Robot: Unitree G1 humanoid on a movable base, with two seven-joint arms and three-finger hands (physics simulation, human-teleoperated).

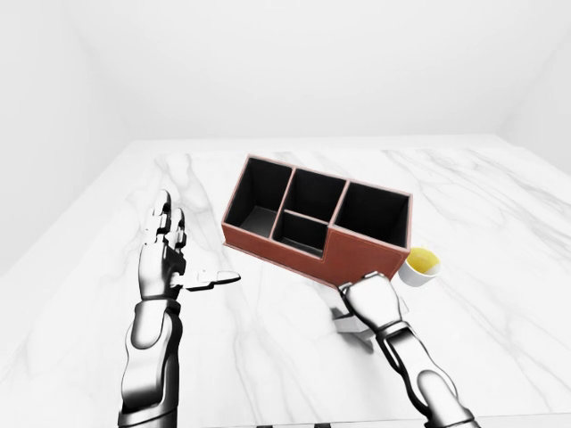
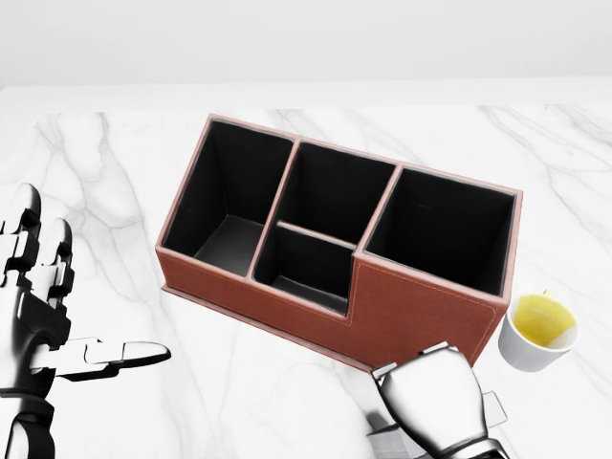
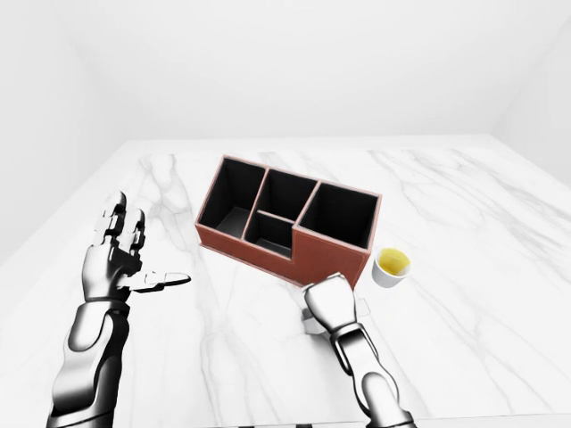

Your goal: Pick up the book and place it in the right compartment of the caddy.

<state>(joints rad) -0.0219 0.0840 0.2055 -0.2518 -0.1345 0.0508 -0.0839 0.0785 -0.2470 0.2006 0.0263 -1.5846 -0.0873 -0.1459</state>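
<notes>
Right robot hand (image 2: 435,402): chrome, palm down over a pale flat item, likely the book (image 1: 354,321), mostly hidden beneath it; grip could not be told.
Left robot hand (image 1: 165,254): fingers spread, empty, well to the left.
Caddy (image 2: 335,239): rust leather-like walls, black interior, just beyond the right hand; right compartment empty.
Cup (image 2: 538,330): white, yellow inside, beside it.
Surface (image 1: 500,232): veined white marble.
</notes>
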